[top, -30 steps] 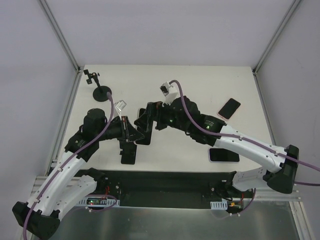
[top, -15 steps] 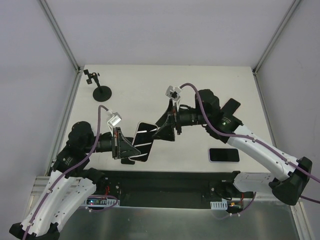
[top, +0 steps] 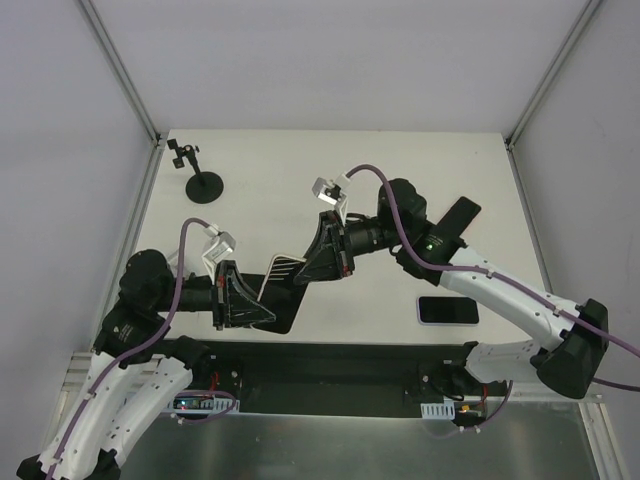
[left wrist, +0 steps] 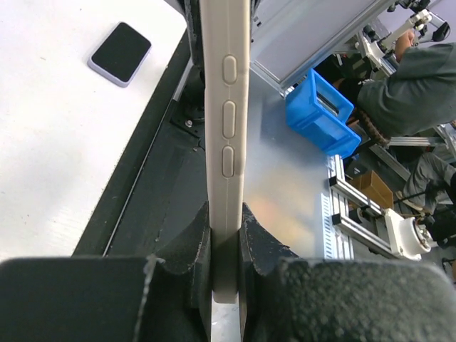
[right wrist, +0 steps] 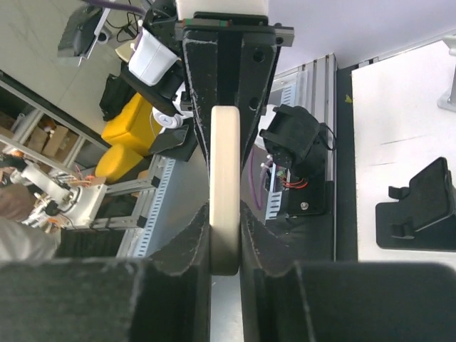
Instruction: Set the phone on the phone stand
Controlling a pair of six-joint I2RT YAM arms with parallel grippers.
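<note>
We see the cream-cased phone held in the air between both arms, edge-on to each wrist camera. The left gripper is pinching one long side near its end, its fingers pressed against the two faces of the case. The right gripper is pinching the opposite end in the same way. From above, the phone hangs over the table at about 7 o'clock from the table's centre, near the front edge and clear of the surface.

We judge the task roughly half done. The phone is picked up and appears to be mid-handover or being re-oriented, and nothing rests on a stand yet. The black phone stand sits unoccupied on the white surface near the front edge. In the overhead view the arms and the phone largely hide it.

As we see it, what is left is for one gripper to let go, and for the other to tilt the phone, lower it into the cradle and release.

Elsewhere, a lavender-cased phone lies at 4 o'clock, and a dark phone lies at 2 o'clock, partly behind the right arm. A round-based holder stands at 10 o'clock.
</note>
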